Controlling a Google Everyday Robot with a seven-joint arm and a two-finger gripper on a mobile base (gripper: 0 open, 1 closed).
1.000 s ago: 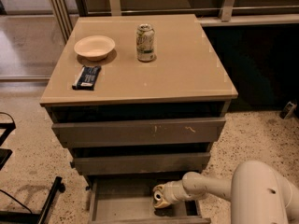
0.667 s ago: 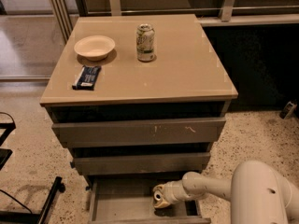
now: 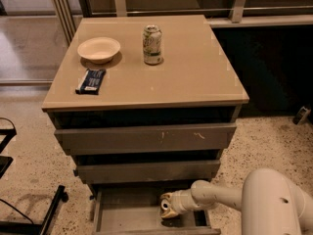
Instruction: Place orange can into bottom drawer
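Observation:
The bottom drawer point(image 3: 122, 214) is pulled open at the foot of the cabinet, showing a plain grey floor. My gripper point(image 3: 168, 205) reaches into it from the right on a white arm. It is opening at the orange can point(image 3: 166, 211), which is low inside the drawer at its right-middle, silver top facing the camera. I cannot tell whether the can touches the drawer floor.
On the cabinet top stand a white-and-green can point(image 3: 152, 44), a cream bowl point(image 3: 99, 49) and a dark snack bar point(image 3: 91, 80). The two upper drawers point(image 3: 146, 138) are closed. A black stand leg point(image 3: 51, 214) lies on the speckled floor at left.

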